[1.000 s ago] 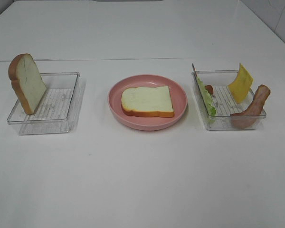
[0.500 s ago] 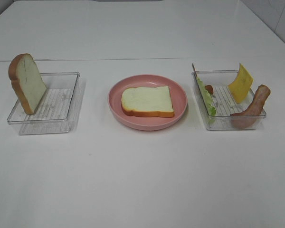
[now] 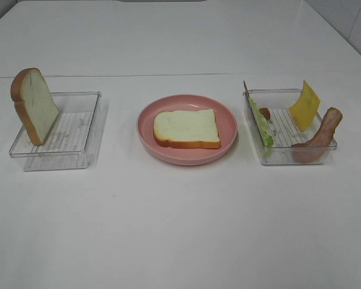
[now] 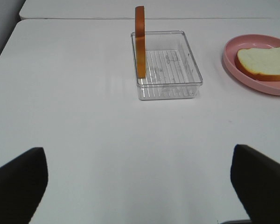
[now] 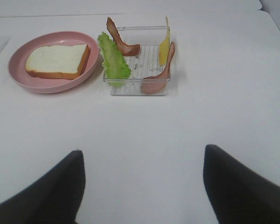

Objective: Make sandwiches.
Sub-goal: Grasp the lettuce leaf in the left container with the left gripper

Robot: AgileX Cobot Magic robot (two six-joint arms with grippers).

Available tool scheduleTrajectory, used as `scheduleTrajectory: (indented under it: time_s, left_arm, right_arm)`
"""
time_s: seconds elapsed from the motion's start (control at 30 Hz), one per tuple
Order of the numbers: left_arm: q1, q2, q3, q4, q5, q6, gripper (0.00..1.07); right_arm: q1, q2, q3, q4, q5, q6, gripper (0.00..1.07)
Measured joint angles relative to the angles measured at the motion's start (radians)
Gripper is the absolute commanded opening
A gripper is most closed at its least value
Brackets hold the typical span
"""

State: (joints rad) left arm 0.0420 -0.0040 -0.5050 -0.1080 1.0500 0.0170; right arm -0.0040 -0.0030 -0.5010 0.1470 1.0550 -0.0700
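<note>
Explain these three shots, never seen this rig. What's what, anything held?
This is a two-armed robot. One picture comes from a camera mounted high, off the arms; the other two from a camera on each wrist. The dark shapes there are the left tool and right tool, both open, holding nothing. On the white table: a pink plate with one bread slice lying flat, a clear tray with a second slice standing on edge, and another tray holding lettuce, cheese and bacon strips.
</note>
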Motion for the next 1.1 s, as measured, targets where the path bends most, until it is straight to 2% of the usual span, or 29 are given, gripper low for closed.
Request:
scheduleTrajectory:
  time_s: [0.17, 0.23, 0.27, 0.33, 0.37, 0.43, 0.47, 0.5, 0.53, 0.57, 0.6, 0.67, 0.73, 0.77, 0.8, 0.87, 0.93, 0.97, 1.03, 1.07, 1.1]
  left_arm:
    - [0.000, 0.000, 0.000, 0.000, 0.000, 0.000, 1.02]
    - [0.000, 0.000, 0.000, 0.000, 0.000, 0.000, 1.02]
    - [0.000, 0.000, 0.000, 0.000, 0.000, 0.000, 1.02]
    - [0.000, 0.000, 0.000, 0.000, 0.000, 0.000, 1.02]
    - [0.000, 0.000, 0.000, 0.000, 0.000, 0.000, 1.02]
    - [0.000, 0.000, 0.000, 0.000, 0.000, 0.000, 1.02]
    - [0.000, 0.000, 0.000, 0.000, 0.000, 0.000, 1.02]
    - [0.000, 0.000, 0.000, 0.000, 0.000, 0.000, 1.02]
    - [0.000, 0.000, 0.000, 0.000, 0.000, 0.000, 1.02]
    - [0.000, 0.000, 0.000, 0.000, 0.000, 0.000, 1.02]
    - [0.000, 0.000, 0.000, 0.000, 0.000, 0.000, 1.02]
    - [0.000, 0.000, 0.000, 0.000, -0.001, 0.000, 1.02]
    - [0.000, 0.000, 0.000, 0.000, -0.001, 0.000, 1.02]
    - [0.000, 0.000, 0.000, 0.000, -0.001, 0.000, 1.02]
    - [0.000, 0.000, 0.000, 0.000, -0.001, 0.000, 1.02]
    - [0.000, 0.000, 0.000, 0.000, -0.001, 0.000, 1.02]
    - [0.000, 0.000, 0.000, 0.000, -0.001, 0.000, 1.02]
    - [0.000, 0.000, 0.000, 0.000, -0.001, 0.000, 1.02]
    - [0.000, 0.000, 0.000, 0.000, -0.001, 0.000, 1.02]
    - [0.000, 0.000, 0.000, 0.000, -0.001, 0.000, 1.02]
    - [0.000, 0.000, 0.000, 0.000, -0.001, 0.000, 1.02]
  right_arm:
    - [0.000, 0.077, -0.012, 0.001, -0.002, 0.004, 0.70]
    - [0.000, 0.221, -0.042, 0.001, -0.018, 0.016, 0.70]
    - [0.000, 0.221, -0.042, 0.001, -0.018, 0.016, 0.70]
    - [0.000, 0.411, -0.105, 0.005, -0.031, 0.023, 0.73]
    - [0.000, 0.411, -0.105, 0.005, -0.031, 0.023, 0.73]
    - [0.000, 0.619, -0.190, 0.008, -0.029, 0.036, 0.86]
    - [0.000, 0.619, -0.190, 0.008, -0.029, 0.036, 0.86]
    - [0.000, 0.754, -0.253, 0.008, -0.022, 0.038, 0.93]
    - [0.000, 0.824, -0.287, 0.008, -0.019, 0.034, 0.93]
    - [0.000, 0.824, -0.287, 0.008, -0.019, 0.034, 0.93]
    - [0.000, 0.952, -0.350, 0.008, -0.023, 0.032, 0.94]
    - [0.000, 1.010, -0.380, 0.008, -0.032, 0.032, 0.94]
    - [0.000, 1.147, -0.456, 0.008, -0.050, 0.031, 0.94]
    - [0.000, 1.147, -0.456, 0.008, -0.050, 0.031, 0.94]
    - [0.000, 1.237, -0.514, 0.008, -0.051, 0.027, 0.94]
    - [0.000, 1.280, -0.543, 0.012, -0.051, 0.019, 0.94]
    - [0.000, 1.385, -0.620, 0.051, -0.056, -0.004, 0.94]
    - [0.000, 1.385, -0.620, 0.051, -0.056, -0.004, 0.94]
    - [0.028, 1.480, -0.694, 0.087, -0.063, -0.026, 0.94]
    - [0.028, 1.480, -0.694, 0.087, -0.063, -0.026, 0.94]
    - [0.065, 1.545, -0.739, 0.097, -0.078, -0.029, 0.94]
